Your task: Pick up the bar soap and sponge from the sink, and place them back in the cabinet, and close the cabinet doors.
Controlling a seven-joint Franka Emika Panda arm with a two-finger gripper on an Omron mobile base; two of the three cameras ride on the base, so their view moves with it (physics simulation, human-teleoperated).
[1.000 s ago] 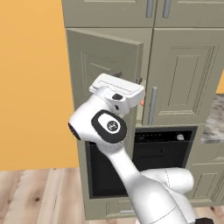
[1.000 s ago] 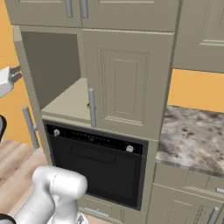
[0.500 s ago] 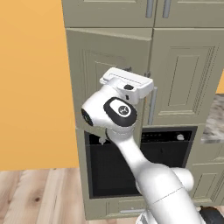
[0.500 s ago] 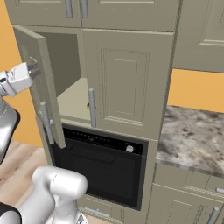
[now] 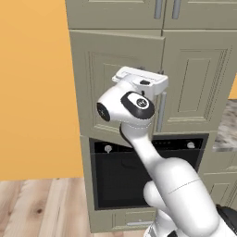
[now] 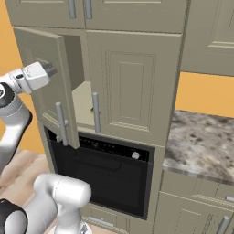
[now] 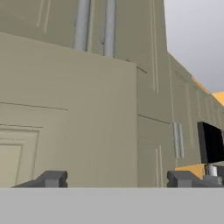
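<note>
The cabinet's left door [image 6: 45, 77] stands ajar at a narrow angle, and its right door [image 6: 132, 87] is shut. My gripper [image 6: 51, 70] is against the outer face of the left door, near its top. In the hand view that door's panel [image 7: 65, 122] is close in front of my gripper [image 7: 118, 179], whose jaws are open with nothing between them. Through the gap I see the beige shelf [image 6: 82, 98]. A tiny green-yellow bit [image 6: 93, 110] at the shelf's front edge is too small to name. The bar soap and the sink are out of view.
A black-fronted oven [image 6: 105, 173] sits right under the cabinet. A speckled stone counter [image 6: 201, 141] runs off to the right. Shorter doors with paired steel handles [image 6: 77, 9] are above. An orange wall [image 5: 32, 92] stands to the left, with wooden floor [image 5: 37, 203] below.
The left door has swung from wide open to nearly shut, with my gripper moving along on its outer face. The jaws have stayed open.
</note>
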